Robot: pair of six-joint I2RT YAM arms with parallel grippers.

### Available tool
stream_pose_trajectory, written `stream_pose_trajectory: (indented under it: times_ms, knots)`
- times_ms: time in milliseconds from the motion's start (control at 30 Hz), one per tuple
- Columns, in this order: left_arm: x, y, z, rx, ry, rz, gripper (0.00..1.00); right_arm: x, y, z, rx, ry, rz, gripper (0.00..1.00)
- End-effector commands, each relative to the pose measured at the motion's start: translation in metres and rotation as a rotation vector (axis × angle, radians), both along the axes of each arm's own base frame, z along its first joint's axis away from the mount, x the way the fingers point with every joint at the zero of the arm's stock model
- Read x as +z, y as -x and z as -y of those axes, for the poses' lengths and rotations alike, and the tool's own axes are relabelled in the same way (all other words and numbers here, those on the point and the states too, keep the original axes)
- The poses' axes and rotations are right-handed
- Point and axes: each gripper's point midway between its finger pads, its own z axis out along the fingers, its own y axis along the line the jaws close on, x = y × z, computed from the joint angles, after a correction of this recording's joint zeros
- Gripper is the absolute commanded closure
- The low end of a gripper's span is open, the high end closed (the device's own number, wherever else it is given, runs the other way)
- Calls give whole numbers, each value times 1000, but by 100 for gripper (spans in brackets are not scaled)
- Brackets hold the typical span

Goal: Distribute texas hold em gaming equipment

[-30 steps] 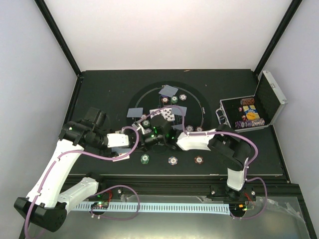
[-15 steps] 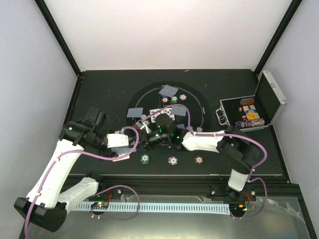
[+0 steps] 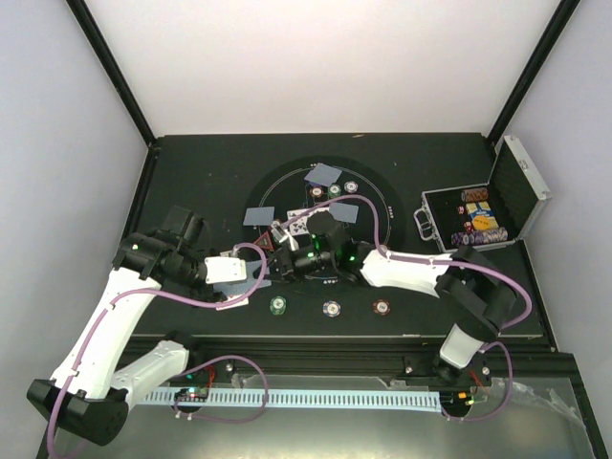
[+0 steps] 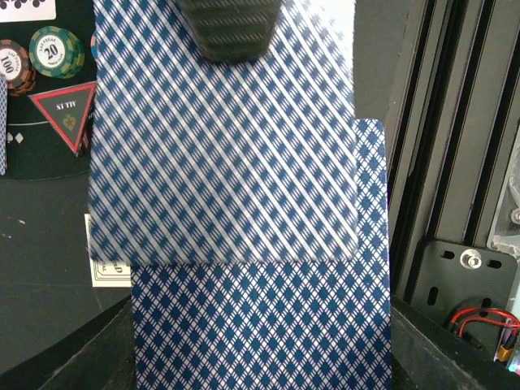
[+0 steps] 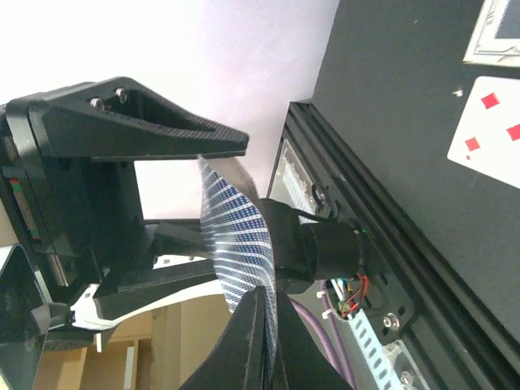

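Leftward stretched the right gripper (image 5: 262, 302), pinching a bowed blue-checked playing card (image 5: 236, 236) just beyond the left gripper (image 3: 263, 271), which clamped matching cards (image 4: 260, 325).

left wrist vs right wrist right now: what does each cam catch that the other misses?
Left wrist only: the red triangle marker, a green chip and a maroon chip, plus the blue-backed cards seen flat-on.
Right wrist only: the right gripper shut on a bowed card seen edge-on, and a face-up red-pip card lying on the table.
Both: those blue-backed cards held in the left gripper, and the frame rail.
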Motion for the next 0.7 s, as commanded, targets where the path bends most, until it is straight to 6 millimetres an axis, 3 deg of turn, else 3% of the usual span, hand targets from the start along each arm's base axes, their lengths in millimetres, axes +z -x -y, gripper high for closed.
stream_pose_trajectory:
  times_ms: [0,200,367,500,667]
  knots:
    - [12,-2,4,-9,24,30,98,-10,-9,17,-24,46,-3,99]
    - [5,-5,1,-1,0,31,98,-6,-49,56,-103,100,43,99]
    - [-12,-11,-5,19,-39,29,98,-12,-124,120,-264,178,82,99]
    - [-35,-19,-14,51,-88,14,98,-39,-194,177,-412,342,102,99]
    - [-58,-29,-25,105,-92,-24,98,-85,-253,215,-485,493,38,99]
